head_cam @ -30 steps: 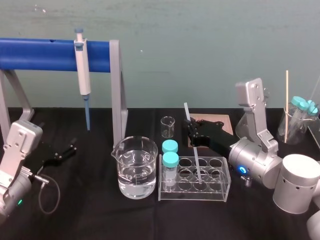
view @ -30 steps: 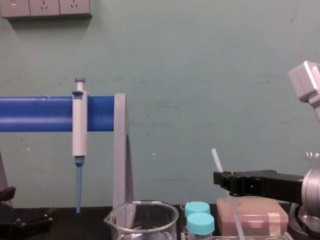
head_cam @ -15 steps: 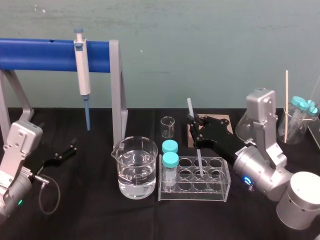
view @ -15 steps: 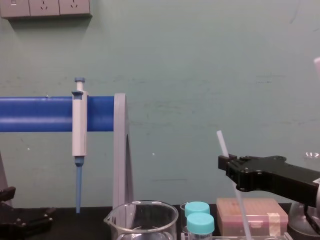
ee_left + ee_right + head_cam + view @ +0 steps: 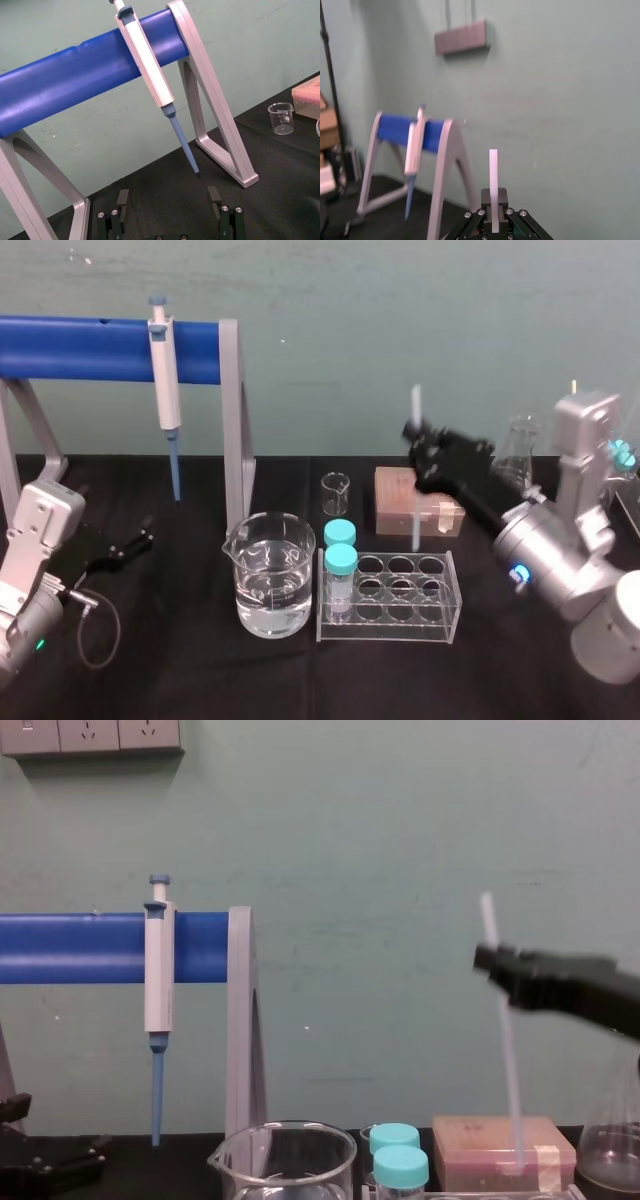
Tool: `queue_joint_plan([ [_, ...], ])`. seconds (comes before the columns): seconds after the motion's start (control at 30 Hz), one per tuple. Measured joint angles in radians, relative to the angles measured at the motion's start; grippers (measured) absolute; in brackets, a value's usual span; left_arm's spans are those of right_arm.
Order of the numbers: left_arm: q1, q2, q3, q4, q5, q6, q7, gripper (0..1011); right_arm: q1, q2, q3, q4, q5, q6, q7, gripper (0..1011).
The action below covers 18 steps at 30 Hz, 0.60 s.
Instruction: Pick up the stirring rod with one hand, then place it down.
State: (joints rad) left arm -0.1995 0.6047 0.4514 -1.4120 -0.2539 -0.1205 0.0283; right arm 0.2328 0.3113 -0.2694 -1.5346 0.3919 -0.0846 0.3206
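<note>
R gripper [image 5: 416,436] clamped on rod [image 5: 414,508] at upper part, rod approx upright in air above tube rack [image 5: 392,612], lower end clear of rack, L gripper [image 5: 122,546] parked on table [image 5: 180,670] far left, jaws apart

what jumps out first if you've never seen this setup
The right end effector, right of centre, clamps the stirring rod upright in mid-air. On the left, a white pipette hangs from a blue bar stand; the open left end effector sits parked below.
</note>
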Motion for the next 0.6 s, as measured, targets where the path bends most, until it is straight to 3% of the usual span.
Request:
queue_joint_plan([
  [0.23,0.0,0.0,0.0,0.0,0.0,0.0,0.0,1000,0.021,0.016,0.067,-0.056,0.039,0.03,-0.005,71],
  [0.6,0.0,0.0,0.0,0.0,0.0,0.0,0.0,1000,0.033,0.029,0.094,-0.06,0.018,0.051,-0.023,71],
])
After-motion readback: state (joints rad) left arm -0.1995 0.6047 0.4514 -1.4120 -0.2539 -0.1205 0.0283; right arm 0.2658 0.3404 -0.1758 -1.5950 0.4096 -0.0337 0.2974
